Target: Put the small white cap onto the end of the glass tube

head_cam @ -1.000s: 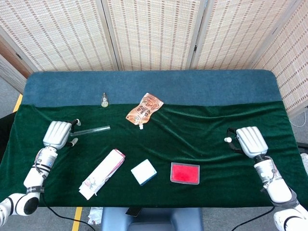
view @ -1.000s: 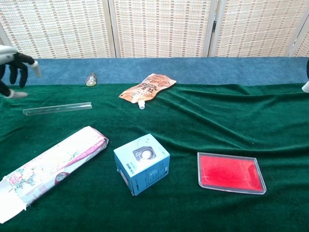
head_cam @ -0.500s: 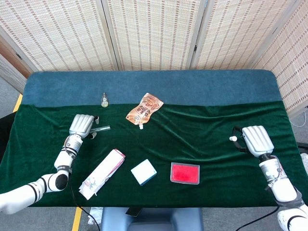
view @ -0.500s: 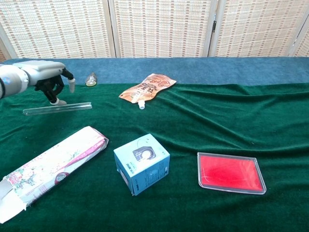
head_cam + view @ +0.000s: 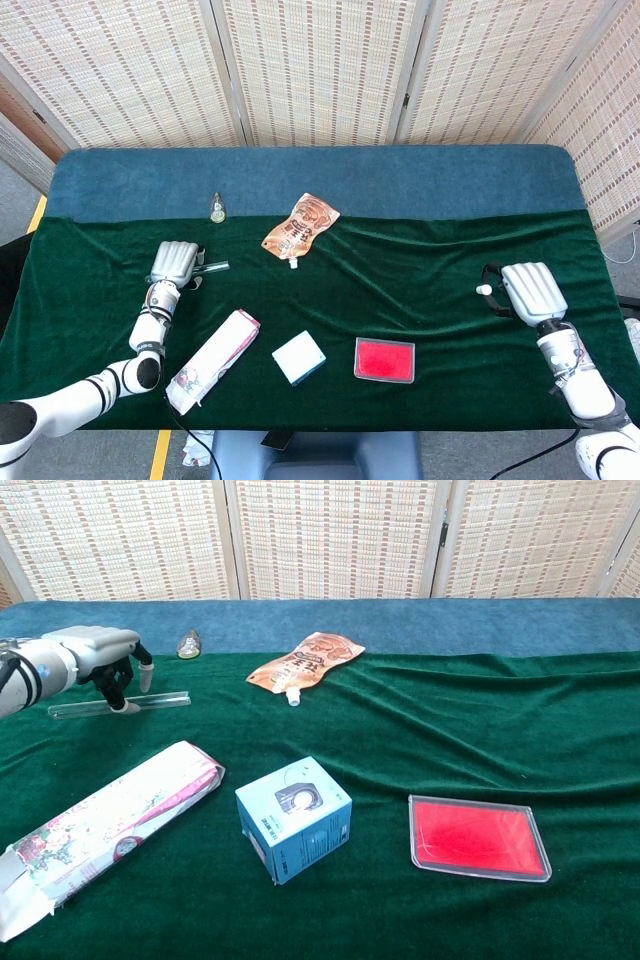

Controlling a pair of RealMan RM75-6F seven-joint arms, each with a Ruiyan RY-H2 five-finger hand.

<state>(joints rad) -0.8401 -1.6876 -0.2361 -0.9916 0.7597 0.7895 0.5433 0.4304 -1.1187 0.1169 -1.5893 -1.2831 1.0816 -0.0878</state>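
The glass tube [image 5: 165, 699] lies flat on the green cloth at the far left, and only its right end [image 5: 213, 267] shows past the hand in the head view. My left hand [image 5: 95, 655] [image 5: 174, 264] is lowered over the tube's middle. Its fingers are apart, one tip in front of the tube and the others behind it. A small clear, brownish item [image 5: 188, 643] [image 5: 217, 208] stands beyond the tube near the blue strip; I cannot tell whether it is the cap. My right hand [image 5: 528, 290] rests at the far right, holds nothing, and shows only in the head view.
An orange pouch [image 5: 305, 662] lies at the back centre. A long floral carton [image 5: 105, 825] lies at the front left, with a blue-and-white box [image 5: 294, 818] beside it. A flat red case [image 5: 479, 837] lies at the front right.
My left hand moved in from the far left and came down over the tube. The tube has not shifted. My right hand drew slightly to the right and then stayed.
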